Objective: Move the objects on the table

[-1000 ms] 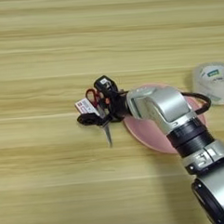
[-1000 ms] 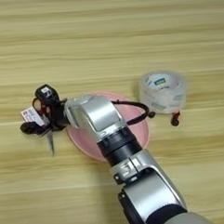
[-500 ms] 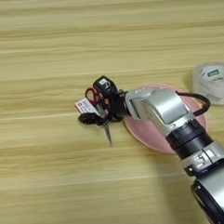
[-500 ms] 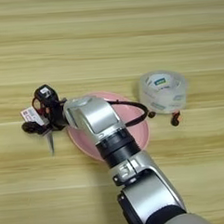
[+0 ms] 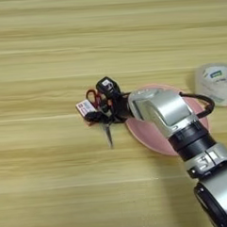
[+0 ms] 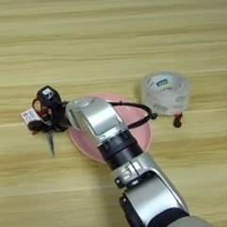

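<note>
No shift: black gripper (image 5: 102, 112) over steel-bladed scissors (image 5: 107, 134)

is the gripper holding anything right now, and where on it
Cannot be told: the right gripper sits over the scissors at their red handles, beside the small box, but the fingers are unreadable.

The right arm (image 5: 165, 115) comes in from the near right corner and reaches left and a little farther away, its silver forearm slanting up from a dark wrist joint. The black gripper (image 5: 105, 106) at its far left end sits low at the table surface.
</note>
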